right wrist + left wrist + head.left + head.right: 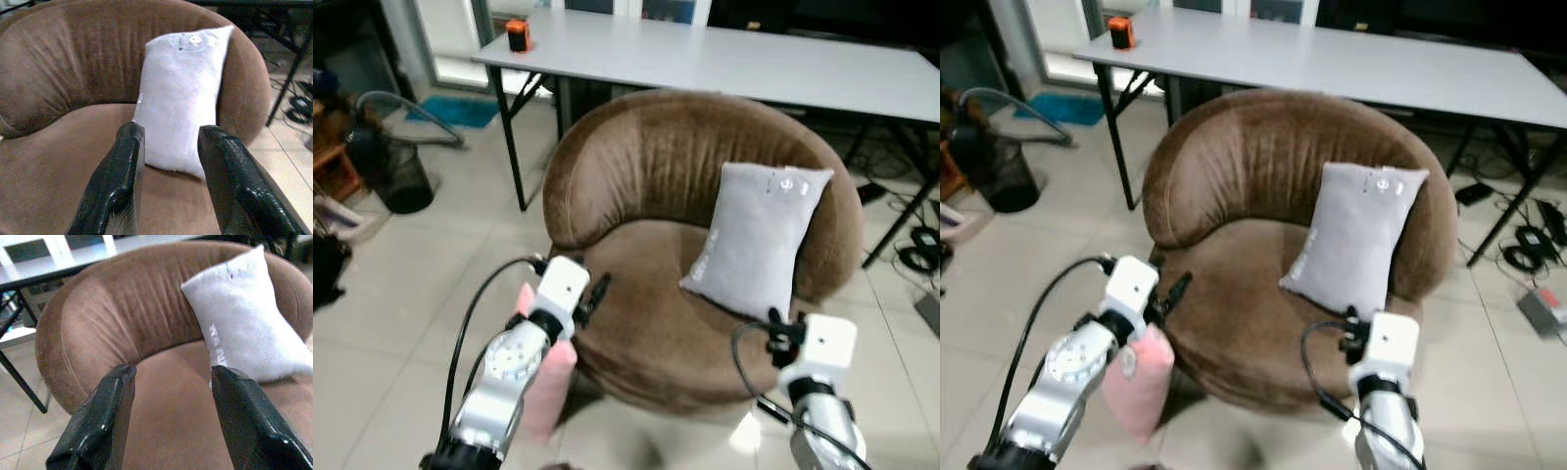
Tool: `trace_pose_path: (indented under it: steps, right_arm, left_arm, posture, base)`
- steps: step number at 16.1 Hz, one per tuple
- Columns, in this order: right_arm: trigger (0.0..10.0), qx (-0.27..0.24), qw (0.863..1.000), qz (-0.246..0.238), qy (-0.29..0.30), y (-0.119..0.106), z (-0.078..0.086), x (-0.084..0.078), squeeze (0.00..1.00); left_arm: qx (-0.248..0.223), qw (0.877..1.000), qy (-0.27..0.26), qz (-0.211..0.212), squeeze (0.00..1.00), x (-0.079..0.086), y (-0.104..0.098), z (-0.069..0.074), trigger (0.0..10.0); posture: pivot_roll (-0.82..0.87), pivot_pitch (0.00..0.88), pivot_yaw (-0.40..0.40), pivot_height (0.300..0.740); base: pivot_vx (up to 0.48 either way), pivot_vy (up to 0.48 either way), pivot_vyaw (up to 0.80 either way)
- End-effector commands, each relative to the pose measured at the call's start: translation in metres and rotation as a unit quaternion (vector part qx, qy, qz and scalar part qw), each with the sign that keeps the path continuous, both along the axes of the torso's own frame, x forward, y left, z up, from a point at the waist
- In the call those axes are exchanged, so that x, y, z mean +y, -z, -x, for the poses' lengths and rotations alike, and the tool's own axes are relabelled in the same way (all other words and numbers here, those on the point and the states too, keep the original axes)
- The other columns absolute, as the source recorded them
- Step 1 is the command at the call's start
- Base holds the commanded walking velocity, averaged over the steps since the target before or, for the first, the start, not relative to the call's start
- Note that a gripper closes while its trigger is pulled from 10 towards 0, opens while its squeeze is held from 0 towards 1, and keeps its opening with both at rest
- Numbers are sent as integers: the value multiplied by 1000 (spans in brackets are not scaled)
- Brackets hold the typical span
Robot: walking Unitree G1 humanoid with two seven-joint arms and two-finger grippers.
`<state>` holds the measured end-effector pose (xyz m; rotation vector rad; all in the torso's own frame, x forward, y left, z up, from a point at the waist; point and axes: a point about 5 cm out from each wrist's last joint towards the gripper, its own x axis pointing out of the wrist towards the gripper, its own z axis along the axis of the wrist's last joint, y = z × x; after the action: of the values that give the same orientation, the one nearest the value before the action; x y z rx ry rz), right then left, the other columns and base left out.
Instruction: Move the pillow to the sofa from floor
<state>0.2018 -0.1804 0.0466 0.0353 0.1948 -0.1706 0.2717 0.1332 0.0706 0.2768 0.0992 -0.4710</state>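
Grey pillow [759,238] leans upright on sofa [636,166] backrest; left gripper [168,418] and right gripper [168,171] both apart, empty

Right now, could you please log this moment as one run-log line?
grey pillow: leaning on brown sofa backrest | pink pillow: floor, beside sofa | left end effector: open | right end effector: open

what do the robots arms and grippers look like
Both arms are silver metal with white boxy wrist housings and looping black cables. The left arm has a round silver joint disc. The left gripper and right gripper each have two long, glossy black fingers.
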Motion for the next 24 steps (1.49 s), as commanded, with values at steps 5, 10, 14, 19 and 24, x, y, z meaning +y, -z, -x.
trace_pose_path:
  steps: [5, 10, 14, 19, 24]
  right_arm:
    - [10000, 8, 999, -15, 27, 5, 8, -1, 0]
    - [10000, 7, 999, -14, 31, 5, 9, -3, 0]
    - [10000, 4, 1000, -15, 27, 4, 9, -2, 0]
    - [10000, 7, 999, -17, 26, 5, 9, -3, 0]
    - [10000, 11, 999, -21, 26, 8, 11, -2, 0]
  left_arm:
    - [-13, 1000, 12, -12, 0, 1, -7, -13, 10000]
    - [-14, 1000, 17, -13, 0, -2, -7, -16, 10000]
    - [-12, 1000, 14, -15, 0, 0, -4, -15, 10000]
    - [-15, 1000, 12, -15, 0, 0, -5, -16, 10000]
    - [-15, 1000, 15, -18, 0, 1, -6, -17, 10000]
  posture:
    - [-42, 0, -2, 740]
    - [-46, 0, 1, 740]
    - [-46, 0, -7, 740]
    - [-44, 0, -9, 740]
    - [-43, 0, -3, 740]
  base:
    - [0, 415, -800]
    - [0, 480, -800]
    - [0, 480, 0]
    - [0, 480, -208]
    - [0, 480, -571]
